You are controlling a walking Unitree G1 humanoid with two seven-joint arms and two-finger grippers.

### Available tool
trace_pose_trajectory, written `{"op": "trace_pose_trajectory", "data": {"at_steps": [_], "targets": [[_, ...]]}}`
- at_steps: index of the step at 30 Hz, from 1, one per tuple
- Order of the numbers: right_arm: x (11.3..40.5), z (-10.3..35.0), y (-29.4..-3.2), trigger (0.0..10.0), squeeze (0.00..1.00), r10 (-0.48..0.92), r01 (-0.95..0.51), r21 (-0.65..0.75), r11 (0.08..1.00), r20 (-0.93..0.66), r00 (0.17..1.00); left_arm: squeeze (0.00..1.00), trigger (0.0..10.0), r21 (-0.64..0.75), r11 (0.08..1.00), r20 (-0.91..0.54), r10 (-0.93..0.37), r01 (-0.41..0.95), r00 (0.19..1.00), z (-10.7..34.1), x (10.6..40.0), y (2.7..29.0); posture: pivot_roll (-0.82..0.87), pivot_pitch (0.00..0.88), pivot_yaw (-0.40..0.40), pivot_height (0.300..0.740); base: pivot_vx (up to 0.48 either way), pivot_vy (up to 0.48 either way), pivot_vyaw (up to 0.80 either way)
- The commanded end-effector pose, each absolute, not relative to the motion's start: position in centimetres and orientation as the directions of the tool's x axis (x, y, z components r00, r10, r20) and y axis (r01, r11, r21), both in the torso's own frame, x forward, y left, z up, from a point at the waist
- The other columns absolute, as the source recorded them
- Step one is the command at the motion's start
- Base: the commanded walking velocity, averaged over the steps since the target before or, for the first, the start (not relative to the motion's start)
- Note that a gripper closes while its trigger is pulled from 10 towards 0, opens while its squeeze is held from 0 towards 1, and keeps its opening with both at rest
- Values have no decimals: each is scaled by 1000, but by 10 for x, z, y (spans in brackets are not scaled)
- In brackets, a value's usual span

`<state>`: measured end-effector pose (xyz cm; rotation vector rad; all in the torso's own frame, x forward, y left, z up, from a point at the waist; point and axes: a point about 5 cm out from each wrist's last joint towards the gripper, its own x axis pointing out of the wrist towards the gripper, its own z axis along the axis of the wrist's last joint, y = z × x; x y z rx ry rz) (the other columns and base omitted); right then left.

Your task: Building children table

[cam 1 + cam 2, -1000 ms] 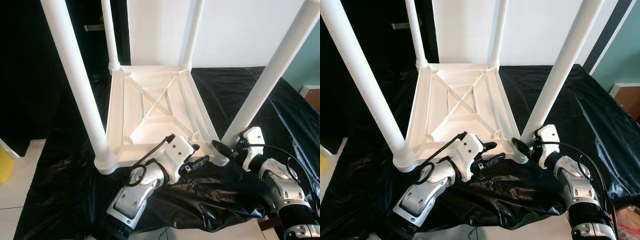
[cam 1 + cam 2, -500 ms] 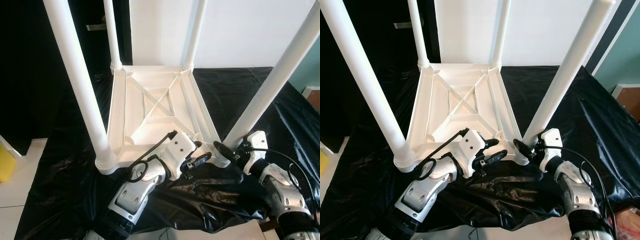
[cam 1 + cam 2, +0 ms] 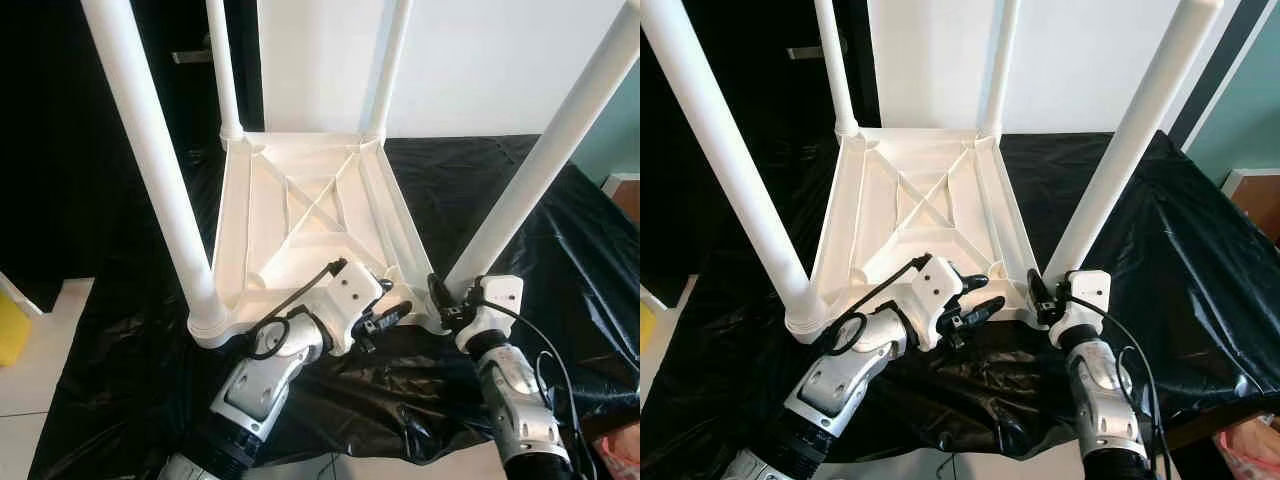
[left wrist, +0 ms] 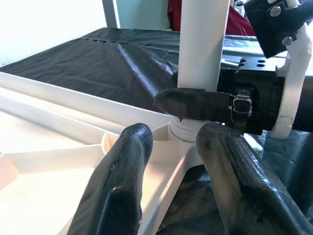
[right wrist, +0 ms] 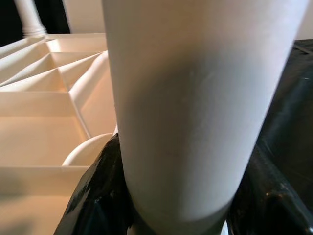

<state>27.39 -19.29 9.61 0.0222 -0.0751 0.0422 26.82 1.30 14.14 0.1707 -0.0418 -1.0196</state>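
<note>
- The white children's table (image 3: pixel 305 215) lies upside down on black plastic sheeting (image 3: pixel 470 190), four legs up.
- My right end effector (image 3: pixel 1040 298) clamps the base of the near right leg (image 3: pixel 535 175).
- My left end effector (image 3: pixel 385 318) is open, fingers (image 4: pixel 122 186) straddling the table's near rim.

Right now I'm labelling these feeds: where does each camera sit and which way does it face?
Head stereo pair: looks down at the upturned white plastic table on black sheeting; both arms show.
Left wrist: looks along the open left end effector at the near-right white leg.
Right wrist: close against that leg, right end effector around it.
Shared: that leg.
</note>
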Motion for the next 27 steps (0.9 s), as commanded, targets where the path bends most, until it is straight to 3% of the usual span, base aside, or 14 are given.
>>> {"op": "trace_pose_trajectory", "data": {"at_steps": [1,3,8,15,16,17,18,21,27], "targets": [[272,90,-192,10000,0,-11,10,25,1000,38,999,0,10000,172,540,-43,-831,824,554,140,270,14,-42,0,-48,740,0,0,0],[271,90,-179,10000,0,-103,101,54,993,30,994,0,10000,175,554,-42,-822,814,568,140,271,15,-34,0,-57,740,0,0,0],[270,95,-152,10000,0,-119,114,106,988,39,992,0,10000,176,598,-35,-790,782,612,141,276,18,-26,0,-65,740,0,0,0],[270,100,-156,10000,0,-95,87,98,991,71,993,0,10000,175,627,-26,-768,759,640,141,280,20,-25,0,-72,740,0,0,0],[270,101,-158,10000,376,-91,83,97,992,82,992,0,10000,178,643,-26,-753,745,657,141,282,23,-25,0,-72,740,0,0,0],[270,101,-158,10000,376,-91,83,97,992,82,992,0,10000,178,643,-26,-753,745,657,141,282,23,-25,0,-72,740,0,0,0],[269,103,-159,10000,1000,-79,70,93,993,94,992,0,10000,187,668,-23,-730,720,683,141,286,26,-24,0,-75,740,0,0,0],[267,107,-164,10000,1000,-54,46,65,997,124,991,0,10000,178,732,-4,-667,657,745,142,295,35,-24,0,-78,740,0,0,0],[262,109,-167,10000,1000,-21,16,35,999,141,990,0,10000,170,751,18,-650,639,760,144,297,40,-25,0,-77,740,0,0,0]]}}
